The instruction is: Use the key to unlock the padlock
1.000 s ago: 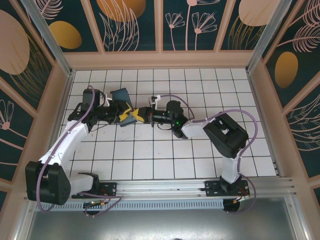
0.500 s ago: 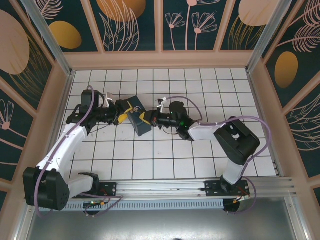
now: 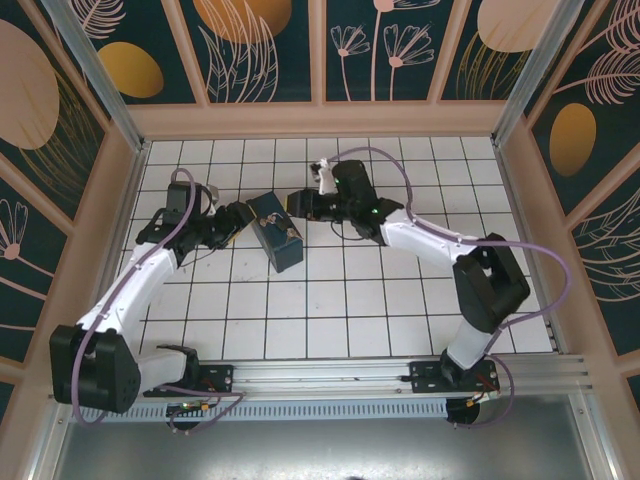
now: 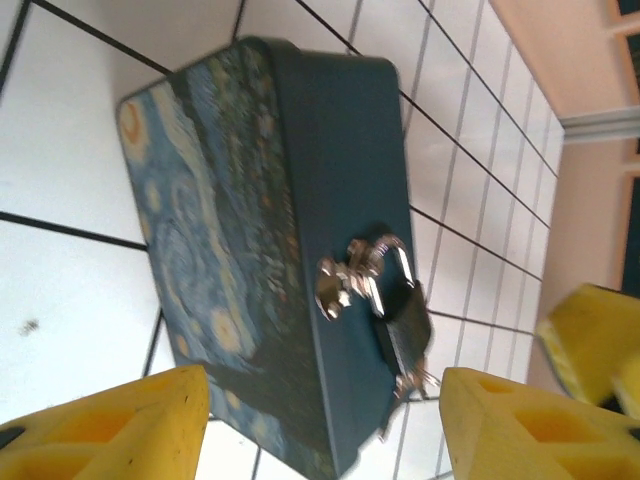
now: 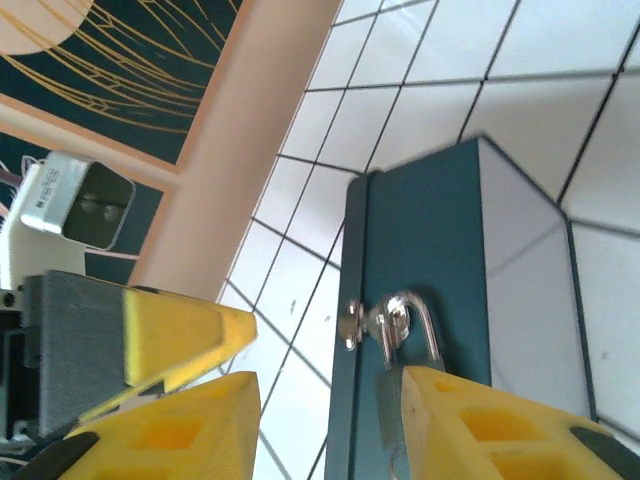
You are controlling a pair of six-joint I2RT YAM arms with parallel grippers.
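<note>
Blue swirl-painted box point(image 3: 277, 243) lies on the tiled desk, with the padlock point(image 4: 397, 300) hooked through its hasp. The key point(image 4: 408, 380) bunch hangs at the lock body, blurred. The left gripper point(image 3: 240, 216) and right gripper point(image 3: 298, 203) flank the box, jaws parted, holding nothing.
</note>
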